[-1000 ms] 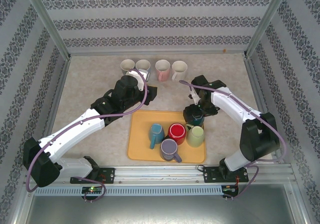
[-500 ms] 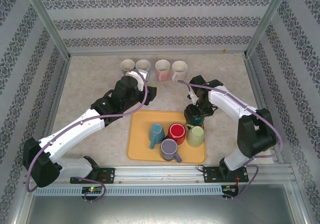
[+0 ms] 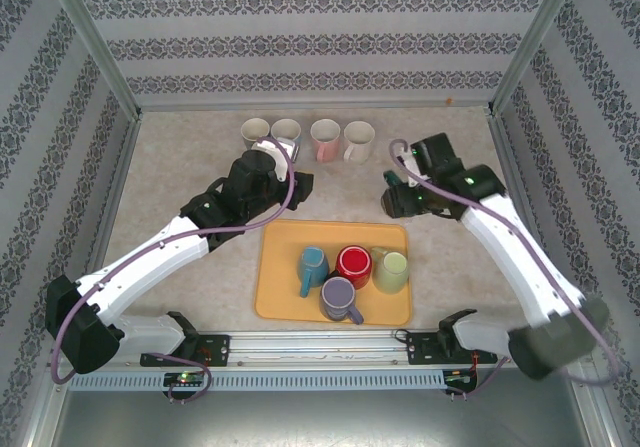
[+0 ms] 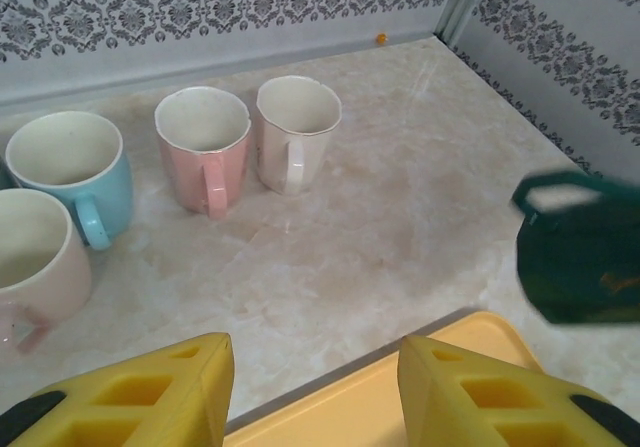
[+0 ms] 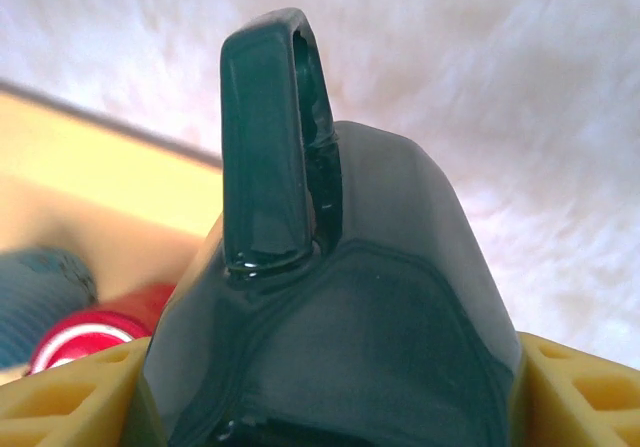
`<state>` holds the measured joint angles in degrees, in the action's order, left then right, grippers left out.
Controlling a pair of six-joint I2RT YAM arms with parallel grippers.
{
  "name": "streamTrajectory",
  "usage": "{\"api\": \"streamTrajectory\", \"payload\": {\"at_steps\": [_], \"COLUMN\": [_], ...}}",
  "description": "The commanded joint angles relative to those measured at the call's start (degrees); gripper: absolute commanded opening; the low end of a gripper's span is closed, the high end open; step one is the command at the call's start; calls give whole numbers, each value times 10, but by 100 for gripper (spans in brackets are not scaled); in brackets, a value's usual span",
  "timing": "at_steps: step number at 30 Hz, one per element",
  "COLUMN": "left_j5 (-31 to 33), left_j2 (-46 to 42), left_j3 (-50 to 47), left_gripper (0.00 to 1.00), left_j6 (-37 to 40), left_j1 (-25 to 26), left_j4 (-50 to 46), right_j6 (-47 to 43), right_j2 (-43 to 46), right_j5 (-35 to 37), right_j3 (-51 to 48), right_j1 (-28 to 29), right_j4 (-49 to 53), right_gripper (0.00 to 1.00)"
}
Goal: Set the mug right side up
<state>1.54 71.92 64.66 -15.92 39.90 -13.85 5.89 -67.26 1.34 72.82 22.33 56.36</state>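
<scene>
Dark green mug [image 5: 330, 297]: glazed ceramic, so likely rigid, fairly heavy, slick and easy to chip. Best hold, I judge, is across the body with the handle left free. Glossy deep green with a flat loop handle; which way the mouth faces is unclear. Right gripper [image 3: 400, 199] clamps its sides, apparently off the surface, just past the far right corner of the tray [image 3: 285, 302]. Left gripper [image 4: 310, 397] gapes, holding nothing, over the tray's far edge.

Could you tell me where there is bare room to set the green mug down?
The green mug fits on bare table between the white mug and the right wall, behind the tray. The tray is crowded with four mugs.
</scene>
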Motion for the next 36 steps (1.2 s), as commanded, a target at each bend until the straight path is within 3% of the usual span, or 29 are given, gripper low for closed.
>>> {"api": "streamTrajectory", "payload": {"at_steps": [1,5,11,14,18,27,36], "left_j5": [-73,-206,-389,-466,-558,-632,-633], "left_j2": [-12,-2,-2,-3,6,31,77], "left_j3": [61,104,102,77,22,-38,-47], "left_gripper": [50,52,60,65,67,68,67], "left_j6": [-41,-124,-277,-351,-467,-623,-669], "left_j1": [-17,-50,-96,-103,-106,-113,-112], "left_j4": [-46,-85,-66,-22,89,284,368], "right_j6": [-80,-242,-478,-597,-675,-717,-706], "right_j2": [109,196,212,229,234,263,262], "right_j5": [33,48,89,102,108,94,82], "right_j3": [-34,-125,-176,-223,-246,-288,-291], "right_j1": [32,79,134,172,199,215,215], "right_j4": [-155,-330,-425,-500,-531,-594,-591], "right_gripper": [49,48,50,53,54,56,57]}}
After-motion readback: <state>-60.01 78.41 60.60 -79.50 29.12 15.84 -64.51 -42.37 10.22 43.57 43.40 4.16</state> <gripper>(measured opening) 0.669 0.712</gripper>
